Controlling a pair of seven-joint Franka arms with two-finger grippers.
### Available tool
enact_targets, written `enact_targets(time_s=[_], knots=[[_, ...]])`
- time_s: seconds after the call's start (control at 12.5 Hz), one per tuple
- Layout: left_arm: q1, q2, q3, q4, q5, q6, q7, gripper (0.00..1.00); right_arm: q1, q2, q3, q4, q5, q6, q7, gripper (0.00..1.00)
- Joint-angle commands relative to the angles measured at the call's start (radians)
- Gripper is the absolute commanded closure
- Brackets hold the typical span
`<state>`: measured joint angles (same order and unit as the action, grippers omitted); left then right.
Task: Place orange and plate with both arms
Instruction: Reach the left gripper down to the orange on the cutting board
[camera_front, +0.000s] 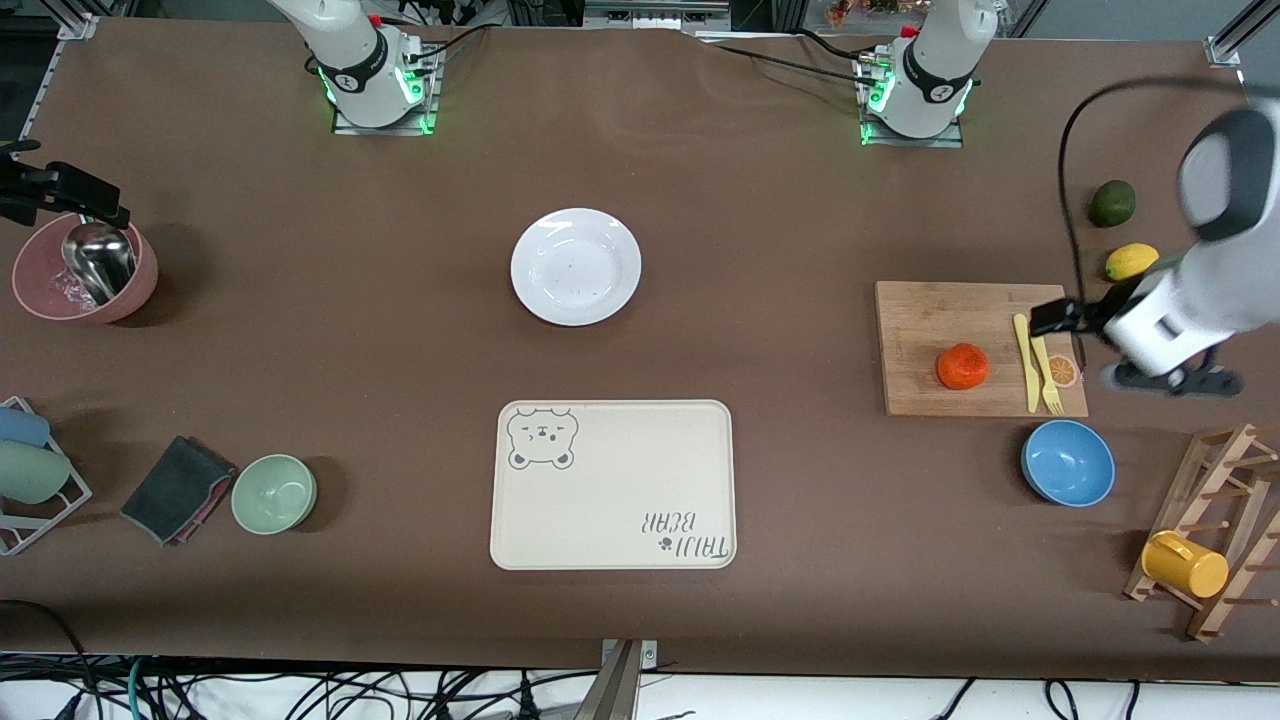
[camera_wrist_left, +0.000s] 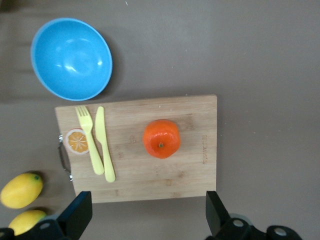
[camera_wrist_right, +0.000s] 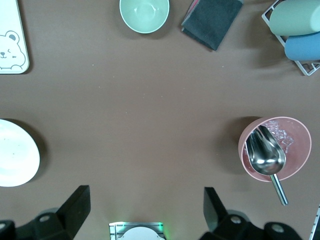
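- Left gripper (camera_wrist_left: 145, 217): two black fingers set wide apart, holding nothing, hanging over the edge of the cutting board (camera_front: 930, 320) at the left arm's end of the table.
- Cutting board: one rectangular slab of light wood with visible grain and a metal handle on one short side. It carries one orange (camera_front: 963, 366), one pale yellow plastic knife (camera_front: 1024, 362), one matching fork (camera_front: 1045, 375) and one printed orange-slice picture (camera_front: 1063, 371).
- Orange: small, round, slightly flattened, bright orange-red with a glossy skin; it lies near the middle of the board, apart from the cutlery.
- Blue bowl (camera_front: 1068, 462): one, round and smooth, on the table just beside the board, nearer to the front camera.
- Lemons (camera_wrist_left: 21, 190): two show in the left wrist view, yellow and oval, off the board's handle end. One dark green round fruit (camera_front: 1112, 203) lies farther from the front camera.
- Right gripper (camera_wrist_right: 145, 212): two black fingers likewise spread wide and empty, over bare brown tablecloth toward the right arm's end.
- Plate (camera_front: 576, 266): one, round, glossy white, wide rim, shallow centre; it rests mid-table, farther from the front camera than the tray (camera_front: 612, 485).
- Tray: one, cream, rectangular with rounded corners, bear print.
- Pink bowl (camera_front: 85, 268): one, holding a shiny metal scoop (camera_front: 98, 258).
- Green bowl (camera_front: 274, 493): one, beside a folded dark cloth (camera_front: 178, 489).
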<state>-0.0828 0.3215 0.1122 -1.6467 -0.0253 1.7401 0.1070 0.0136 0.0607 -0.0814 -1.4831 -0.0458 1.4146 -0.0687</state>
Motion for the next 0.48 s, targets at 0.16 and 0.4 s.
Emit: enact_targets(time_s=[0.16, 0.4], knots=[[0.001, 0.131, 0.003, -0.031, -0.027, 0.164, 0.031, 0.00, -0.003, -0.005, 0.008, 0.020, -0.008, -0.035, 0.000, 0.00], [0.005, 0.131, 0.003, -0.160, -0.042, 0.309, 0.028, 0.00, -0.004, -0.005, -0.003, 0.021, 0.035, -0.032, -0.017, 0.00]])
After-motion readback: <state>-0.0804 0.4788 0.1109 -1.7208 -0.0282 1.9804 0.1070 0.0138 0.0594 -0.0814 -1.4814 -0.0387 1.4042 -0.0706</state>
